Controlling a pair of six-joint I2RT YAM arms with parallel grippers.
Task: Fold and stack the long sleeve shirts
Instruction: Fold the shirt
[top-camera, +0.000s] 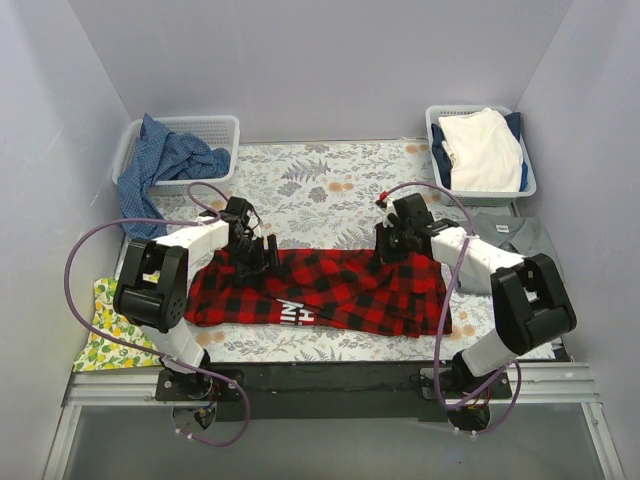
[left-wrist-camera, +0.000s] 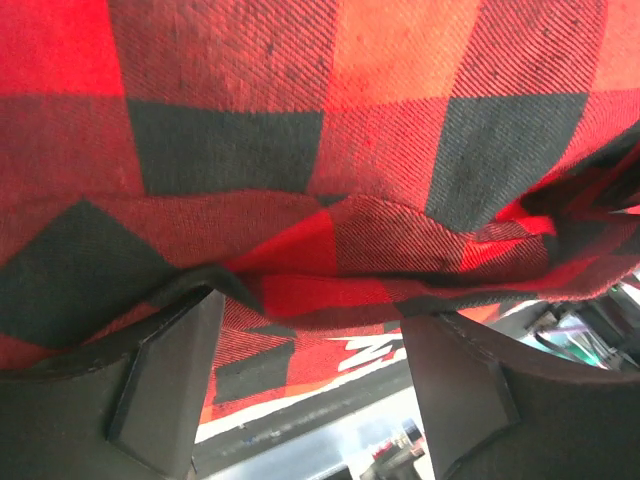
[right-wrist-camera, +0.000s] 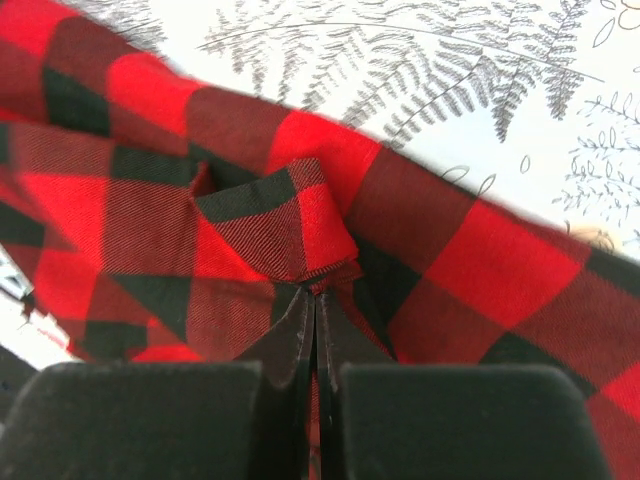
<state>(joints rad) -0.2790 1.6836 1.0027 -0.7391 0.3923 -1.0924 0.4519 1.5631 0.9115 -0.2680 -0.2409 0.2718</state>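
Right gripper (right-wrist-camera: 316, 300): I am clamping it shut on a small puckered tuck of the plaid flannel (top-camera: 330, 290) at the shirt's far edge. The jaws are meeting with cloth nipped between them.
Left gripper (left-wrist-camera: 310, 345): I am holding it released, its fingers (left-wrist-camera: 165, 375) standing apart on either side of a ridge of the same flannel. Nothing is gripped here yet, and I cannot tell whether the pads are touching cloth.
Step in hand: I am reading this as taking the far edge at two points, ready to fold the band toward me.
Doing it well: I am aiming to close the left on a clean edge layer, not the bunched ridge. It should sit level with the right's pinch, so both sides lift evenly and the fold line runs straight.
Watching for: the right's bite is looking shallow, so I am expecting it could slip under a quick lift. Slow and low seems wiser.
Plaid flannel: it is lying as a long rumpled band across the near middle of the table (top-camera: 330, 175), with white lettering showing at its near edge.
Grey shirt (top-camera: 510, 232): it is lying at the table's right side, past the right arm, waiting its turn.
Lemon-print cloth (top-camera: 100, 330): it is lying at the near left corner, well apart from the work.
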